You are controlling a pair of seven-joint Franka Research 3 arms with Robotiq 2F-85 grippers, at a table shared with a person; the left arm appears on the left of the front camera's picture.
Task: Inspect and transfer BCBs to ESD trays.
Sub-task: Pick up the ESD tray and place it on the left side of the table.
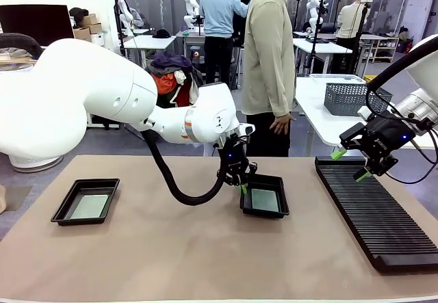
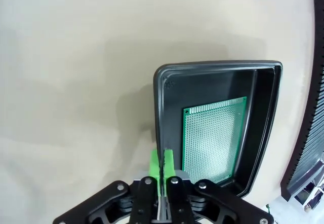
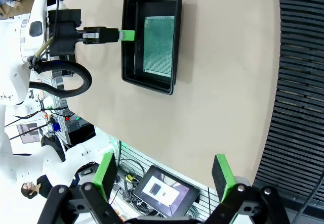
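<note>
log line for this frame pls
left gripper: shut on middle tray rim | right gripper: open above rack | board in tray

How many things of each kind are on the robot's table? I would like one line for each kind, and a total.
ESD trays: 2
BCBs: 2, one in each tray
Black slotted rack: 1
Total: 5

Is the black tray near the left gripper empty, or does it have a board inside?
Not empty. One green board lies flat on the floor of the tray.
</note>
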